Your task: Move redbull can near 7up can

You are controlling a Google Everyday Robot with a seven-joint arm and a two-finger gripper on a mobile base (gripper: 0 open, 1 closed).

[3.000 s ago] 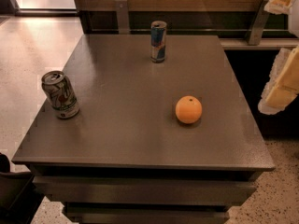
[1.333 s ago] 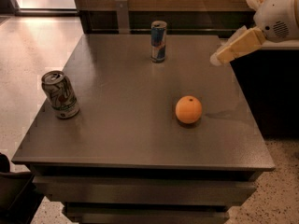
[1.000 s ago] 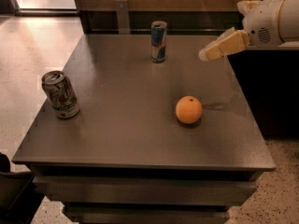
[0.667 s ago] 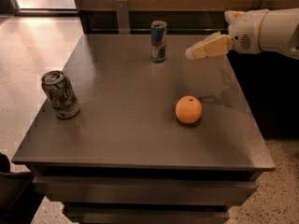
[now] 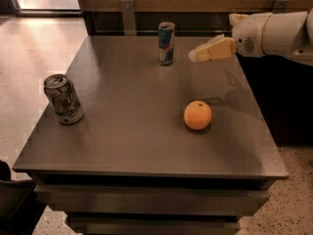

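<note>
The redbull can (image 5: 166,43) is slim and blue-and-silver. It stands upright at the far middle of the grey table (image 5: 132,131). The 7up can (image 5: 63,99) is stouter and silver-white with green and red marks. It stands near the table's left edge, upright. My gripper (image 5: 195,56) reaches in from the right on a white arm. Its cream fingers point left, just right of the redbull can and apart from it. It holds nothing that I can see.
An orange (image 5: 198,114) lies on the right half of the table, in front of the gripper. A dark wall with metal brackets runs behind the table. The floor drops away on the left and right.
My gripper has moved leftward from the right edge of the view to just beside the redbull can. The cans and the orange have not moved.
</note>
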